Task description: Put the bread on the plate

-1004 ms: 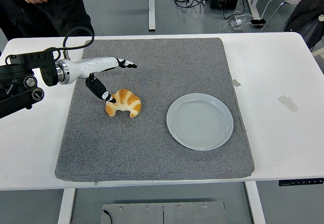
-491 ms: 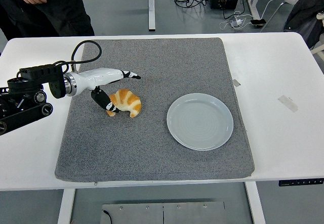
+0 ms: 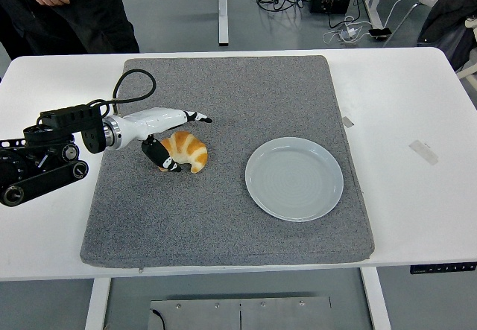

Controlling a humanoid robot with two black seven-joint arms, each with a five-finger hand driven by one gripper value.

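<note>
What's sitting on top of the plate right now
Nothing. The plate shows only its bare pale surface. The croissant lies on the grey mat to the plate's left, with the left hand at it. What the plate covers of the mat is hidden.

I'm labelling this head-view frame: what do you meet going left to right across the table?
Left arm → left hand → croissant → plate → strip of tape, with the grey mat under the middle three.
</note>
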